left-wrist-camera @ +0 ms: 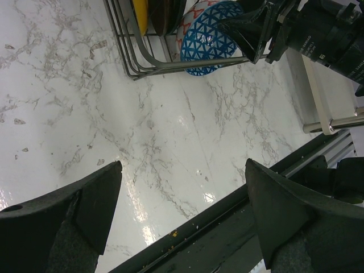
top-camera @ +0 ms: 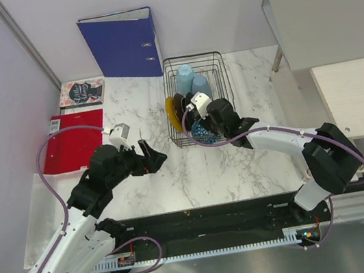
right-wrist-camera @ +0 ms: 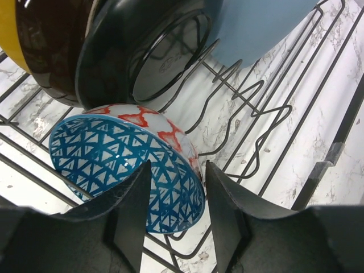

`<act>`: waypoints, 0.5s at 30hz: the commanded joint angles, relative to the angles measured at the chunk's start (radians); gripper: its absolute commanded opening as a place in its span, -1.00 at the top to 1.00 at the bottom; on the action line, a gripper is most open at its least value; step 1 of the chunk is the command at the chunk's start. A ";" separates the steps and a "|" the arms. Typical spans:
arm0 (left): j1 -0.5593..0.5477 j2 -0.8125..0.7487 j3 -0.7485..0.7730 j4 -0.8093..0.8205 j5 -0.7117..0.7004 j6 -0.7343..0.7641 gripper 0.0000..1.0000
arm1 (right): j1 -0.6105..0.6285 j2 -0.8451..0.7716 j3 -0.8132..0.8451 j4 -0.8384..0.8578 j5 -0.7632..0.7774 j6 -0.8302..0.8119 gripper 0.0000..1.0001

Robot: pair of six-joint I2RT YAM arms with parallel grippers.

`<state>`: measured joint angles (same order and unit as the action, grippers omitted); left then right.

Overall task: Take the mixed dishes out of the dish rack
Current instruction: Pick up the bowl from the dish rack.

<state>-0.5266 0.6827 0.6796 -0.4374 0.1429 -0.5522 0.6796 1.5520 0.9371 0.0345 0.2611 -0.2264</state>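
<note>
The black wire dish rack (top-camera: 217,75) stands at the back of the marble table. Two pale blue cups (top-camera: 186,77) lie in its far end. A yellow plate (top-camera: 171,114) and two dark dishes (right-wrist-camera: 136,51) stand in its prongs; a red patterned face shows on the blue bowl's outside. The small blue patterned bowl (right-wrist-camera: 114,165) leans at the near end. My right gripper (right-wrist-camera: 178,165) is open, its jaws either side of the bowl's rim. My left gripper (top-camera: 150,157) is open and empty above bare table left of the rack (left-wrist-camera: 142,62).
A blue ring binder (top-camera: 122,45) stands behind the rack. A red folder (top-camera: 72,140) and a book (top-camera: 81,92) lie at the left. A grey shelf (top-camera: 325,13) is at the right. A black rail (top-camera: 216,221) runs along the near edge.
</note>
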 commanded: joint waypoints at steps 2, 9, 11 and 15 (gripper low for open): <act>0.004 0.000 -0.006 0.042 0.021 0.011 -0.90 | -0.005 0.013 -0.006 0.034 0.050 0.010 0.05; 0.004 0.009 -0.008 0.045 0.021 0.008 -0.90 | -0.005 0.013 -0.018 0.061 0.093 -0.005 0.11; 0.004 0.009 -0.009 0.046 0.021 0.006 -0.90 | -0.005 0.020 -0.018 0.065 0.101 -0.011 0.13; 0.004 0.008 -0.009 0.046 0.023 0.006 -0.90 | -0.005 0.046 -0.011 0.071 0.107 -0.017 0.15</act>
<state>-0.5266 0.6933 0.6788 -0.4332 0.1429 -0.5526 0.6777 1.5684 0.9222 0.0689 0.3428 -0.2337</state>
